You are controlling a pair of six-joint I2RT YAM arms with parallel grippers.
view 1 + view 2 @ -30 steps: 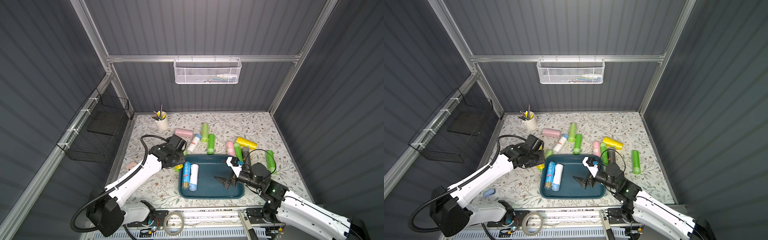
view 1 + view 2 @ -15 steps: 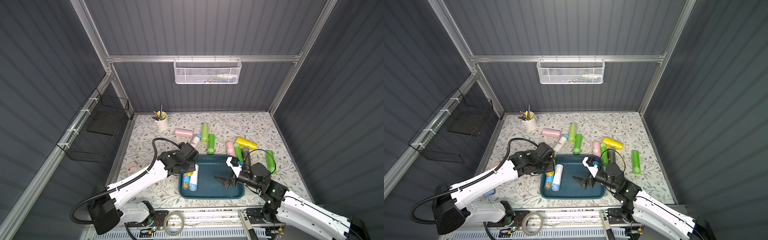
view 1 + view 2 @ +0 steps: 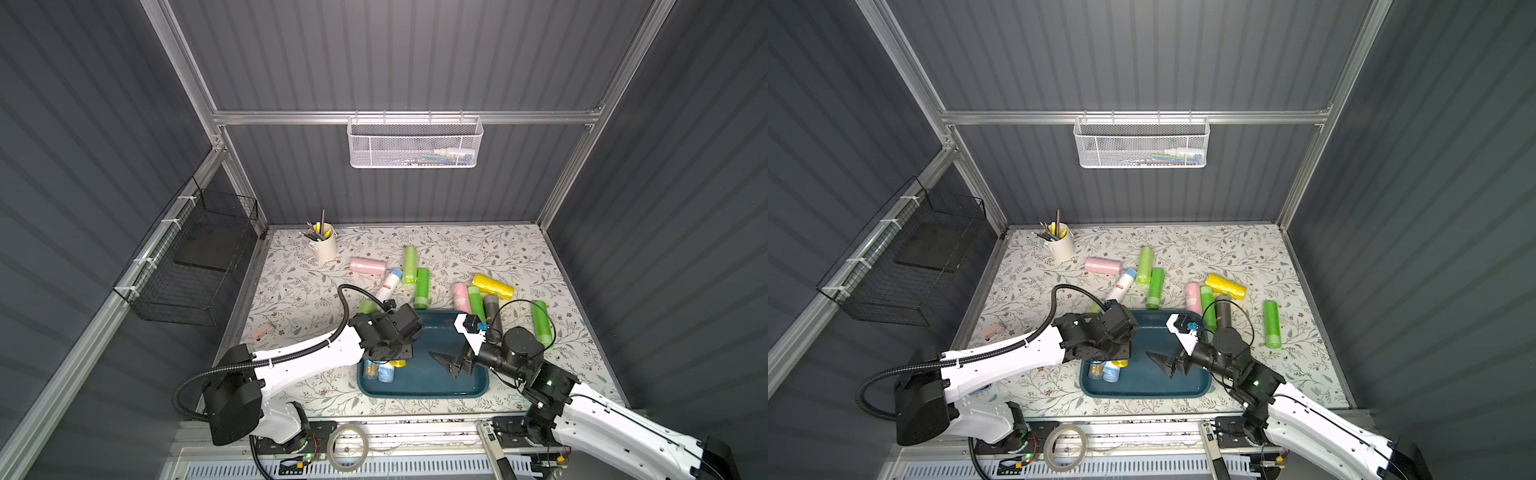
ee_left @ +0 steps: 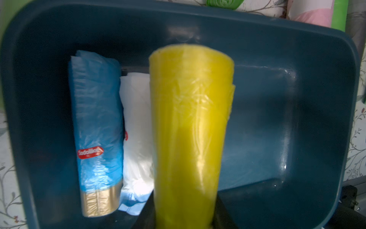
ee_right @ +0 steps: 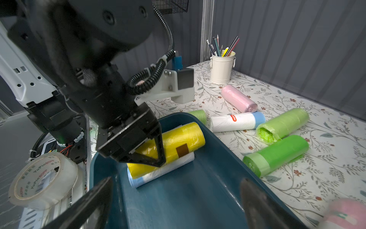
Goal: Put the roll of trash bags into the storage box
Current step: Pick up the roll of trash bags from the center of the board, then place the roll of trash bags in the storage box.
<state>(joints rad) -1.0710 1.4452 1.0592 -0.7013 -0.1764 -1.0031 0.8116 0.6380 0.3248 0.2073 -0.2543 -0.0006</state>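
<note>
- Looking down in both top views, we are seeing the left arm's wrist covering most of what is lying in the storage box. Only the near ends of three rolls are peeking out from under it.
- We are not seeing the jaws of the left end effector from above. The right wrist view is showing its jaws clamped on the yellow roll of trash bags, near one end.
- The left wrist view is cutting off the gripped end of the yellow roll, and the fingers are showing there only as dark shapes at the frame edge.
- We are finding the yellow roll inside the rim of the storage box, low over the white roll. We cannot tell whether the two are touching.
- The storage box is also holding a blue roll with a gold band, lying side by side with the white roll and touching it.
- The right end effector is hovering over the other half of the storage box, jaws spread wide and gripping nothing.
- The white mesh basket on the back wall is holding items too small for us to name.
- The cream cup is holding pencils at the far left corner of the tabletop.
- A green roll, a pink roll and others are lying loose beyond the storage box, and a blurred pink roll is showing at one corner of the right wrist view.
</note>
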